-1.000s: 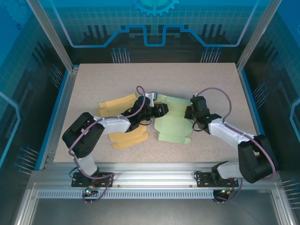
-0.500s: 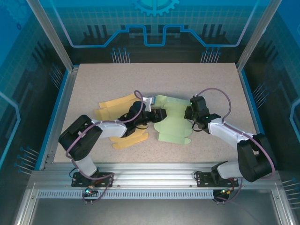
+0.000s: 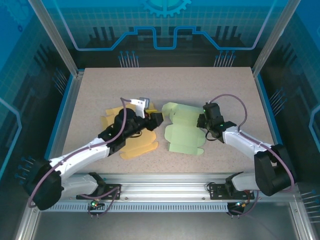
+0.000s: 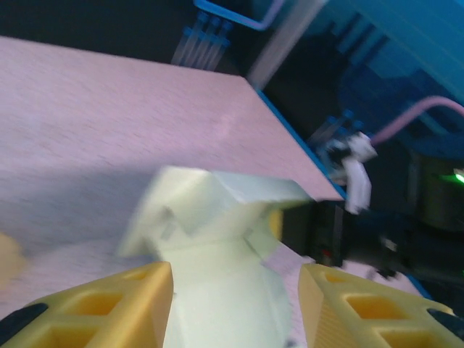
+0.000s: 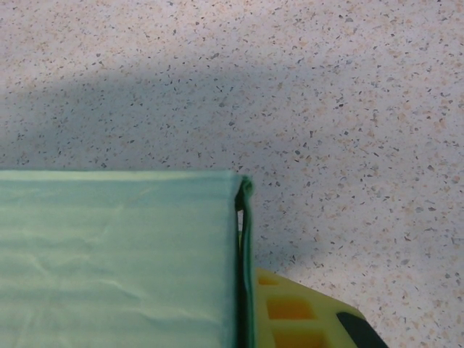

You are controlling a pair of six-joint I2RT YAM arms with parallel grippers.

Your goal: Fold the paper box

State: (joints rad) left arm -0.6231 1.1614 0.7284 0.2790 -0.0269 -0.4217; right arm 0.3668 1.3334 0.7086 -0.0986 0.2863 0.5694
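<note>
Some yellow card (image 3: 140, 146) lies beside open left gripper (image 3: 158, 119); right gripper (image 3: 202, 123) pinches paper box (image 3: 182, 135).

Table (image 3: 100, 85): speckled beige top, blue-edged at L and R sides, shown from above. A pale green paper box (image 3: 182, 132), part-folded w/ some flaps raised, is laid approx. at centre. Flat yellow card blanks (image 3: 141, 146) are spread just to its L, towards the near edge, w/ a further yellow piece (image 3: 111, 116) set farther back.
</note>
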